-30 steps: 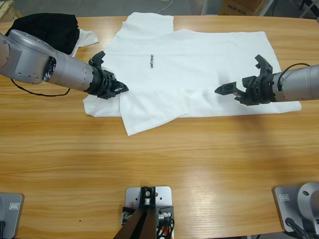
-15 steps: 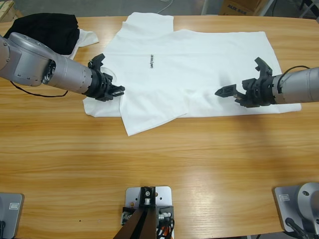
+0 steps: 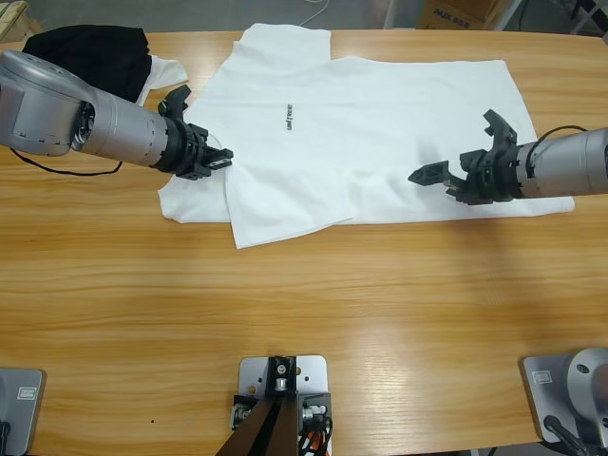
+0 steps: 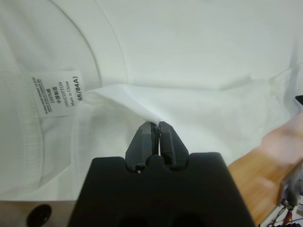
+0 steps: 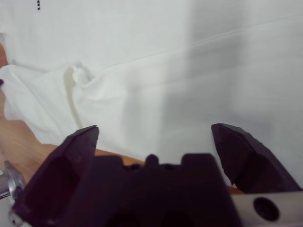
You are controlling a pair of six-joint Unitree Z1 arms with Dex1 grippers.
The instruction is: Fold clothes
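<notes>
White T-shirt (image 3: 370,142): spread over the far middle of the wooden table (image 3: 304,304), chest print up, one flap folded toward the near edge. Neck label (image 4: 56,91) visible in left wrist view.
Left gripper (image 3: 211,161): jaws pressed together, pinching a fold of the shirt's left edge.
Right gripper (image 3: 456,169): jaws spread wide, over the shirt's right portion, holding nothing.
Black garment (image 3: 90,55): far left corner.

soft matt white cotton t-shirt (image 3: 380,123); glossy varnished wooden table (image 3: 304,304); brushed silver metal arms.
</notes>
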